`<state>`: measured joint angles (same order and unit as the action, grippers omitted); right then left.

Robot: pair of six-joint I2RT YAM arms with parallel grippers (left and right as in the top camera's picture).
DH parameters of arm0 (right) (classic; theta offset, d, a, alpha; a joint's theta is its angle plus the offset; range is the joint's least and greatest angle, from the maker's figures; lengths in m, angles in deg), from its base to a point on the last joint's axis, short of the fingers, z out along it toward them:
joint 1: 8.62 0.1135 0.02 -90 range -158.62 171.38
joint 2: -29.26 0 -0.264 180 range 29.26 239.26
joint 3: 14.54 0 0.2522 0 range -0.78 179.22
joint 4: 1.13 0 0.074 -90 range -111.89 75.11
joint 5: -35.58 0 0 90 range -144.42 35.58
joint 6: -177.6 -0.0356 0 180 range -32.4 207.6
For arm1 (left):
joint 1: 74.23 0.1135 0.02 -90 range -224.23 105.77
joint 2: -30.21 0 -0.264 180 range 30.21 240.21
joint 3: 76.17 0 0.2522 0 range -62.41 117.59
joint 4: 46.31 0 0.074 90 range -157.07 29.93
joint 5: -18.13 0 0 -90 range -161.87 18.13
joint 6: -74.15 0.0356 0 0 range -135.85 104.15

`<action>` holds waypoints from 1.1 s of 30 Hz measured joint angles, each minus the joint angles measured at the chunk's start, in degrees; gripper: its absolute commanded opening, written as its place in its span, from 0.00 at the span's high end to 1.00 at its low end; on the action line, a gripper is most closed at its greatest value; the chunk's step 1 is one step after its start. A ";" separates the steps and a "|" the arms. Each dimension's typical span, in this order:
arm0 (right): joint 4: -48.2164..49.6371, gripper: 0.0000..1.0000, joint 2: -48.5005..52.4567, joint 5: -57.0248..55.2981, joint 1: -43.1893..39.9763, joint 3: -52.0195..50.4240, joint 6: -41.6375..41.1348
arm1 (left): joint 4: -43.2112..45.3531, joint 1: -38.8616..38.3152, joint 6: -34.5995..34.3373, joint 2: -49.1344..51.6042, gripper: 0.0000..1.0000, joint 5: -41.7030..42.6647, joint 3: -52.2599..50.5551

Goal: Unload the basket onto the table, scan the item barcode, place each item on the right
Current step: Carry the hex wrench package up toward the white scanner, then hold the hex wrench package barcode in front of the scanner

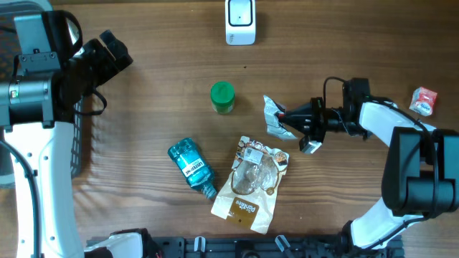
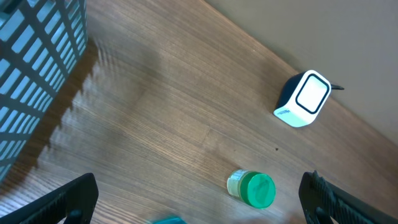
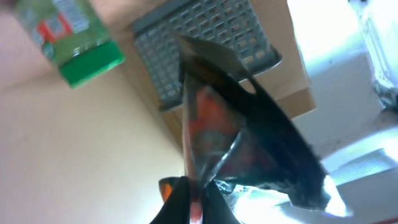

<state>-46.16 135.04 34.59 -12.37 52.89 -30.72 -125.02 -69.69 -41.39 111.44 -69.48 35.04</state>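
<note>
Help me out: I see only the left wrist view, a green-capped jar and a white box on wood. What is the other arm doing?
Observer: The right gripper is shut on a crinkled silver packet, just right of the green-capped jar.
Visitor: Anything else lying around?
Observer: A blue bottle lies on its side beside a brown snack pouch.
Visitor: And far right?
Observer: A small red-and-white packet sits there.

Blurred right-wrist view, glare on foil packet (image 3: 244, 134)
</note>
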 measured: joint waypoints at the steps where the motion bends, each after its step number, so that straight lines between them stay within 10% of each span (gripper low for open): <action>1: 5.20 0.95 0.04 -0.26 0.00 -0.04 0.02 | 0.00 0.00 0.00 0.00 0.00 0.00 0.00; 11: 67.65 0.96 0.09 -1.77 0.50 0.15 0.50 | -0.02 0.00 0.00 0.00 0.00 0.00 0.00; 33: 71.69 0.95 0.11 -19.50 11.69 0.17 45.40 | 0.00 0.00 0.00 0.00 0.00 0.00 0.00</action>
<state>25.53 135.15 15.10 -0.67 53.07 14.68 -125.02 -69.69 -41.39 111.44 -69.48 35.04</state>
